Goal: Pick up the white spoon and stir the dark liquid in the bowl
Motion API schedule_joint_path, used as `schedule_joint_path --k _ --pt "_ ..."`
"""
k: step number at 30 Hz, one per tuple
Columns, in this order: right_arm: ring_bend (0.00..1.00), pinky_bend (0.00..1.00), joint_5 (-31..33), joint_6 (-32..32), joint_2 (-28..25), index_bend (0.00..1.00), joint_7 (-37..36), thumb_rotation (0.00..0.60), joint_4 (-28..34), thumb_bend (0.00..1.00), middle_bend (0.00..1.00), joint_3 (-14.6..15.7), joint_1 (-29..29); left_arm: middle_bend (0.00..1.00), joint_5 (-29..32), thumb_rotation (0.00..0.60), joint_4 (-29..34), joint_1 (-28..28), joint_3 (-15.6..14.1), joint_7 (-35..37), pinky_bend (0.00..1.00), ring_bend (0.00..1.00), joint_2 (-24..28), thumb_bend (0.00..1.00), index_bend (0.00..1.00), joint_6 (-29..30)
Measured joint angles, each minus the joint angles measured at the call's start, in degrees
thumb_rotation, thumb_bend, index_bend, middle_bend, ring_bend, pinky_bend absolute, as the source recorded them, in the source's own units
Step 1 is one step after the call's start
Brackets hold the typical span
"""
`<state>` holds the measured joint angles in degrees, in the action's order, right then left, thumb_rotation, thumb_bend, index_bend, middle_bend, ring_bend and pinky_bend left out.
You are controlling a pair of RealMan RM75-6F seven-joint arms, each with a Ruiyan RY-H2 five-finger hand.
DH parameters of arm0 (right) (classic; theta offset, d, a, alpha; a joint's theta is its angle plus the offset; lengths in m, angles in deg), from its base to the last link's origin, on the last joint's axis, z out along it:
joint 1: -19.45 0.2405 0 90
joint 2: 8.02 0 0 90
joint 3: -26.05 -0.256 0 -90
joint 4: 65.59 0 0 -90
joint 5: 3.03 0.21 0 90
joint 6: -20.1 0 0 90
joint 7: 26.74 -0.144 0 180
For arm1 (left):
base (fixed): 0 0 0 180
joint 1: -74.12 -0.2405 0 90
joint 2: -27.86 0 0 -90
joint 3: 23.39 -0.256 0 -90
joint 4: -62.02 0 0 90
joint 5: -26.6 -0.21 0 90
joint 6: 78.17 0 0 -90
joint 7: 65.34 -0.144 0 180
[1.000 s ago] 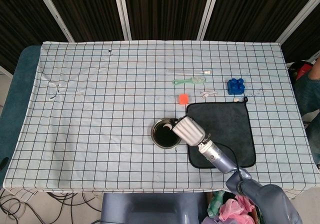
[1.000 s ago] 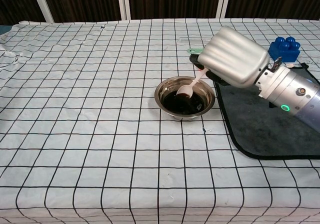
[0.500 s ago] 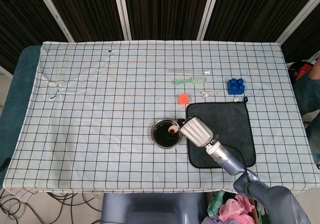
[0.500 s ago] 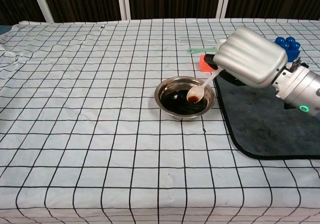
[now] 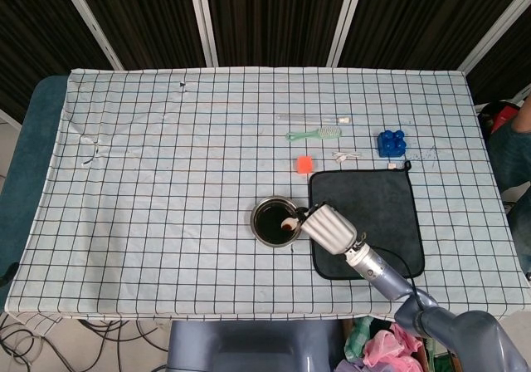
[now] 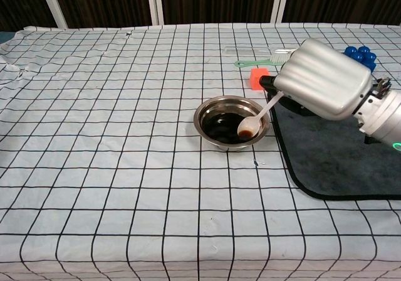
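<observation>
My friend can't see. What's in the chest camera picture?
A shiny robot right hand holds a white spoon in a metal bowl of dark liquid, on a checked tablecloth.

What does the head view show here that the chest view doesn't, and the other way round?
Only the head view shows the whole dark mat, the floor and the clutter under the table's near edge. Only the chest view shows the spoon's handle running up into the right robot hand. Both show the bowl, the orange block, the blue block and the green brush.
</observation>
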<state>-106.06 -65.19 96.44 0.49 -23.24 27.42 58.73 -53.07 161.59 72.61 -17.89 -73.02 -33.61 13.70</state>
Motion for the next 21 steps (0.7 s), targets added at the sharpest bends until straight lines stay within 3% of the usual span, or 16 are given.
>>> schedule_joint_path --k 12,21 --pt "1.0 1.0 -1.69 -0.61 -2.18 0.71 2.47 0.6 7.04 0.41 0.91 0.78 -0.56 0.01 0.1 0.6 0.06 0.03 0.0 -0.15 0.0 0.0 -0.03 0.19 0.08 -0.05" --pt "1.0 1.0 -2.07 1.02 -1.04 0.71 3.54 0.6 9.1 0.41 0.91 -0.36 0.55 0.01 0.0 0.6 0.14 -0.24 0.09 0.24 0.0 0.0 0.1 0.19 0.08 0.55"
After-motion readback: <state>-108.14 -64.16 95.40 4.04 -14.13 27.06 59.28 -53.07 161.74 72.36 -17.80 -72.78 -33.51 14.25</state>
